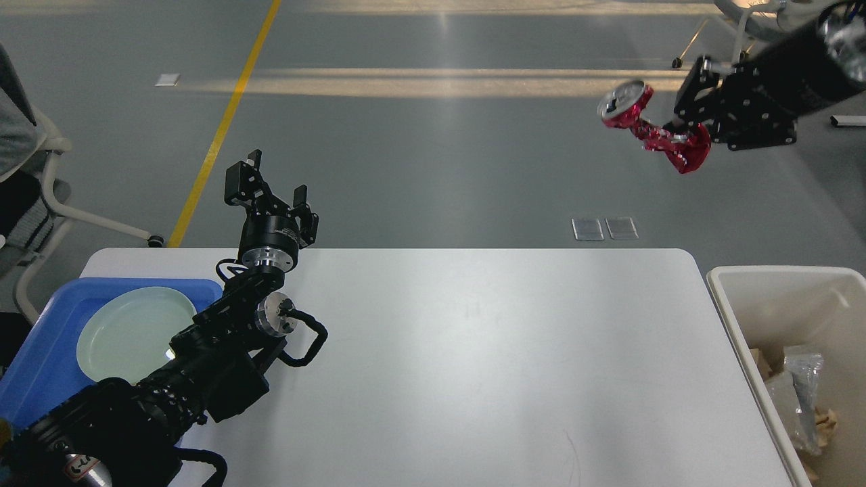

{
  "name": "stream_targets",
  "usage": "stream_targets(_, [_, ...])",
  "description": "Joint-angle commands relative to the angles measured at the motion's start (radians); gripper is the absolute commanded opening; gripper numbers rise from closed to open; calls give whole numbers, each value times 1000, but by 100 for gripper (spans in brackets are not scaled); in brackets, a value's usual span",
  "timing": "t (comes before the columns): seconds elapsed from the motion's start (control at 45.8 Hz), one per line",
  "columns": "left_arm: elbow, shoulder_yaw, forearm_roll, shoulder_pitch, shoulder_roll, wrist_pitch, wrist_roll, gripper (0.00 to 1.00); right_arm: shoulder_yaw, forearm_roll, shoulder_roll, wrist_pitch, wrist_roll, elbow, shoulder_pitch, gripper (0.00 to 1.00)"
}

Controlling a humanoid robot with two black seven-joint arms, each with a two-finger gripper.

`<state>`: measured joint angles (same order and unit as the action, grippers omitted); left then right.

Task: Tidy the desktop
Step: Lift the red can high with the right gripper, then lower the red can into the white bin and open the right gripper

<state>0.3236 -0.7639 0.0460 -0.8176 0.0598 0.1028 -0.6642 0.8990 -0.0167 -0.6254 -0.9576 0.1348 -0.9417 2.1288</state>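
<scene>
The white desktop [473, 365] fills the lower middle of the head view. High at the upper right, my right gripper [685, 128] is shut on a crushed red can [646, 128], held well above the desktop's far right corner. My left gripper [270, 182] points level forward over the desktop's far left edge, open with nothing between its fingers. The left arm lies across the near left part of the desktop.
A blue tray [40, 365] at the left holds a pale green plate [128, 331]. An off-white bin [771, 291] with scraps and wrappers stands just off the right edge. Chairs stand on the floor at far left and upper right.
</scene>
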Motion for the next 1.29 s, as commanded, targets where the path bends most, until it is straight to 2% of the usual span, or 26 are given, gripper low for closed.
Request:
stream_targets(0.0, [0,0,0,0,0,0,0,99,-20,0,-22,-2,0,-14,141,0])
stream_targets(0.197, [0,0,0,0,0,0,0,99,-60,-2,-56,-2,0,-42,263,0])
stream_targets(0.372, [0,0,0,0,0,0,0,99,-72,6,-60,-2,11,-32,237,0])
stream_targets(0.481, [0,0,0,0,0,0,0,99,-78,47,-56,-2,11,14,97,0])
stream_targets(0.59, [0,0,0,0,0,0,0,99,-80,92,-44,-2,9,144,-93,0])
stream_targets(0.765, [0,0,0,0,0,0,0,99,-72,153,42,6,8,339,-435,0])
stream_targets(0.918, [0,0,0,0,0,0,0,99,-61,182,52,200,9,385,-651,0])
stream_targets(1.115, [0,0,0,0,0,0,0,99,-14,205,52,428,9,396,-843,1])
stream_targets(1.267, [0,0,0,0,0,0,0,99,37,210,65,606,9,466,-992,5])
